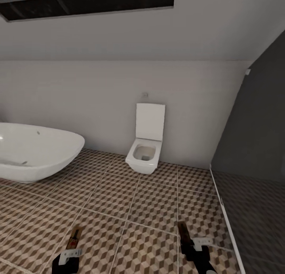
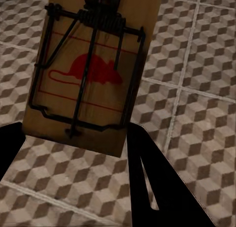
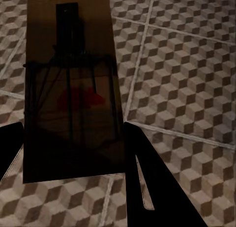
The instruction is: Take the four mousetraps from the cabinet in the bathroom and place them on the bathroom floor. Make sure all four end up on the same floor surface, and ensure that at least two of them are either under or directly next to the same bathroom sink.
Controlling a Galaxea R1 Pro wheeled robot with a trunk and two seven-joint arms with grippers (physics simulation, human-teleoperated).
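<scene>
Low in the head frame, left gripper [image 1: 69, 253] clamped on a mousetrap [image 2: 91, 70], right gripper [image 1: 194, 244] on another mousetrap [image 3: 71, 89]; long axes extending forward over bathroom floor [image 1: 130, 203], no sink sighted.

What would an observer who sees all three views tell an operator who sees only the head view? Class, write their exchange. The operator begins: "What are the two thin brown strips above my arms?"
Observer: Mousetraps seen edge-on. The left wrist view shows the left mousetrap face-on: tan wood, black wire spring, red mouse print.
Operator: And the right one?
Observer: In the right wrist view the right mousetrap is the same kind, but in shadow, its red mark dim.
Operator: Are they held, or lying on the tiles?
Observer: Held. Each sits between its own arm's jaws, with the cube-patterned bathroom floor behind it.
</scene>
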